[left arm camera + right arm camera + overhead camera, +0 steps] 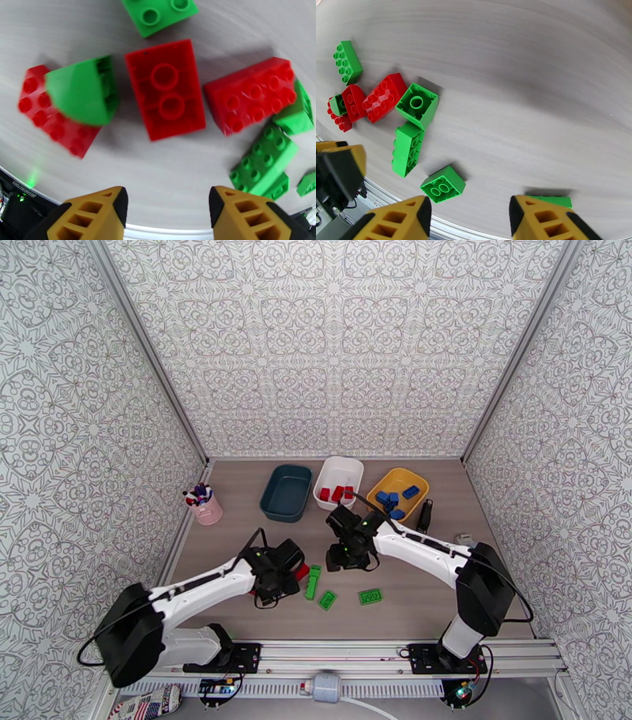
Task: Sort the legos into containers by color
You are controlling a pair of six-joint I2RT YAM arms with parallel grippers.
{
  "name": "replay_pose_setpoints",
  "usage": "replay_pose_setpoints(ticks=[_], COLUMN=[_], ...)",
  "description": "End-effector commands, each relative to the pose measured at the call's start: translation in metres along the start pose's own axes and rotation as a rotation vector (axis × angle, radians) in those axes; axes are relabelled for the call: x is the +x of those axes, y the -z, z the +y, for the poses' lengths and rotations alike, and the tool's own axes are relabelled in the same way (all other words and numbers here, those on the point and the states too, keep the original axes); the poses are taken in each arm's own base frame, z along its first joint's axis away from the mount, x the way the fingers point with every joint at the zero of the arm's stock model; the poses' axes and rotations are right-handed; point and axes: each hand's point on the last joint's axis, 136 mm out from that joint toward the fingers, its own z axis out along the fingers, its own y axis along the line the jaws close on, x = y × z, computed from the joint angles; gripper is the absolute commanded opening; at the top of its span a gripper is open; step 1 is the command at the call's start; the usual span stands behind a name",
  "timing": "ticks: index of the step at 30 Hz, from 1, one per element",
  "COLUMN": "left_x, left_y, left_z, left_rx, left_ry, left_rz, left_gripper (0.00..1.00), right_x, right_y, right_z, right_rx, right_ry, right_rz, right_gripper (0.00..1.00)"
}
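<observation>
My left gripper point(168, 209) hangs open over a cluster of legos, nothing between its fingers. Below it lie an upside-down red brick point(166, 89), a long red brick point(251, 98) and a third red brick point(51, 114) with a green curved piece point(85, 89) on it. Green bricks point(262, 160) sit to the right. My right gripper point(470, 213) is open and empty above the table, with green bricks point(407, 148) point(442, 184) nearby. At the back stand the teal tray point(286, 493), the white tray point(347, 469) holding red bricks, and the yellow tray point(399, 477) holding blue ones.
A pink cup of pens point(207, 507) stands at the left edge of the table. A dark object point(425, 516) lies beside the yellow tray. Loose green bricks point(370, 597) lie near the front edge. The two arms are close together at the table's middle.
</observation>
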Motion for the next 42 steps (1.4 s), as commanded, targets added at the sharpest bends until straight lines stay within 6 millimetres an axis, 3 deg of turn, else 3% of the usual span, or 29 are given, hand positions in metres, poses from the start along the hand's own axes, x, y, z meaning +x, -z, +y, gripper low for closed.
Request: replay_pose_setpoints(ticks=[1,18,26,39,42], left_x=[-0.001,-0.045,-0.052,-0.071,-0.072], left_y=[-0.01,-0.034,-0.035,-0.034,-0.038], left_z=[-0.006,-0.002,0.0,-0.003,-0.005], left_rx=[0.031,0.007,-0.003,-0.003,-0.003], left_ry=[0.038,0.038,0.03,0.006,0.002], left_rz=[0.018,0.063,0.062,0.035,0.045], left_gripper=[0.57,0.56,0.51,0.6,0.58], right_x=[0.002,-0.006,-0.009,-0.014,-0.014], right_y=[0.009,0.022,0.026,0.02,0.02], right_z=[-0.001,-0.001,-0.003,0.003,0.003], right_rx=[0.004,0.019,0.026,-0.011,-0.011], right_ry=[-0.007,-0.012,-0.017,-0.031,-0.031], right_rz=[-0.02,-0.063,-0.081,-0.071,-0.071], right_gripper=[0.57,0.57,0.57,0.57,0.57])
